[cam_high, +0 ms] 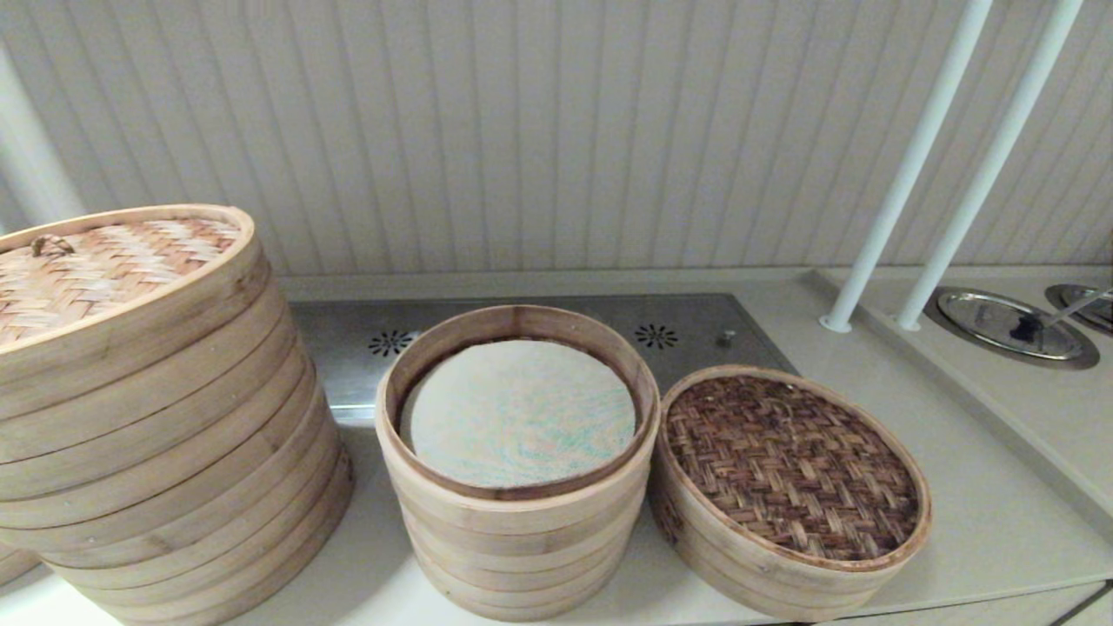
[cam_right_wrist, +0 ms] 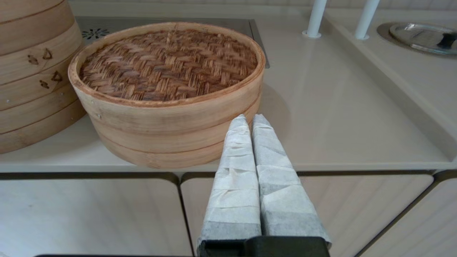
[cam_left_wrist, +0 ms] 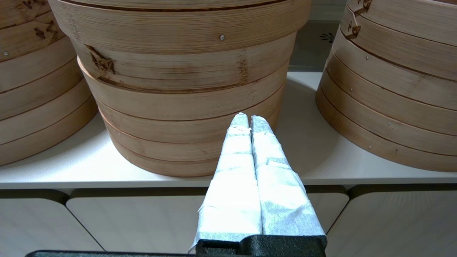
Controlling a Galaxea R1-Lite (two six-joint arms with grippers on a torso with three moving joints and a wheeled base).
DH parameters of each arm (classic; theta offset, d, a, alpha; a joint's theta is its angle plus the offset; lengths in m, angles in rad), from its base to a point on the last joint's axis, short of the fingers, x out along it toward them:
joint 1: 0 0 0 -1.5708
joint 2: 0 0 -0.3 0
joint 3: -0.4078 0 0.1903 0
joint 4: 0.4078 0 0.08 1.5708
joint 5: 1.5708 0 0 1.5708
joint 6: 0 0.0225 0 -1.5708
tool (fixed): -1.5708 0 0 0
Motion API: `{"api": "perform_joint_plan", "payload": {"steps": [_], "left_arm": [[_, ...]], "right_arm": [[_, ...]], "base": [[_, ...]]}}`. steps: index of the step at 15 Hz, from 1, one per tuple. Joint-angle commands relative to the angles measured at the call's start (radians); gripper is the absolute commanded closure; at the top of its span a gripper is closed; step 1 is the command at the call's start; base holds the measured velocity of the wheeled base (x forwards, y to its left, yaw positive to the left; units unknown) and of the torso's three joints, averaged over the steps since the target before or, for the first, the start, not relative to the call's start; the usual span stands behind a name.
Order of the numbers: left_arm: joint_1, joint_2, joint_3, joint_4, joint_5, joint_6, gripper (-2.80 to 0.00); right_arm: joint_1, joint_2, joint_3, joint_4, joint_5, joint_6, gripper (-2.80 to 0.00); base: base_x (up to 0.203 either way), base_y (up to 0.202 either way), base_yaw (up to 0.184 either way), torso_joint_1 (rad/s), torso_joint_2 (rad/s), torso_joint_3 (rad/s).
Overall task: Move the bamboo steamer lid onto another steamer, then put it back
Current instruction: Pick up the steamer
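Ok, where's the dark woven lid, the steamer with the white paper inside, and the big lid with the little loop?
bamboo steamer lid (cam_high: 791,465): head view, middle of its dark woven top.
white-lined steamer (cam_high: 513,513): head view, front wall.
big looped lid (cam_high: 87,274): head view, pale woven top.

left pincer (cam_left_wrist: 249,119) closed, before the big steamer stack (cam_left_wrist: 185,89).
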Motion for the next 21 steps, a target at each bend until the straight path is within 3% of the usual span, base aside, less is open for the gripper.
{"api": "perform_joint_plan", "payload": {"steps": [1, 12, 16, 18, 21], "left_arm": [[0.000, 0.000, 0.000, 0.000, 0.001, 0.000, 0.00], [0.000, 0.000, 0.000, 0.001, 0.001, -0.002, 0.00], [0.000, 0.000, 0.000, 0.000, 0.001, 0.000, 0.00], [0.000, 0.000, 0.000, 0.001, 0.001, 0.000, 0.00], [0.000, 0.000, 0.000, 0.000, 0.001, 0.000, 0.00]], "right_arm": [[0.000, 0.003, 0.002, 0.000, -0.001, 0.002, 0.00], [-0.003, 0.000, -0.006, 0.006, 0.001, -0.012, 0.00], [-0.004, 0.146, -0.002, -0.015, 0.004, -0.038, 0.00], [-0.007, 0.316, -0.002, -0.138, 0.016, -0.007, 0.00], [0.007, 0.640, -0.001, -0.436, 0.027, 0.059, 0.00]], "base": [[0.000, 0.000, 0.000, 0.000, 0.00, 0.000], [0.000, 0.000, 0.000, 0.000, 0.00, 0.000], [0.000, 0.000, 0.000, 0.000, 0.00, 0.000], [0.000, 0.000, 0.000, 0.000, 0.00, 0.000], [0.000, 0.000, 0.000, 0.000, 0.00, 0.000]]}}
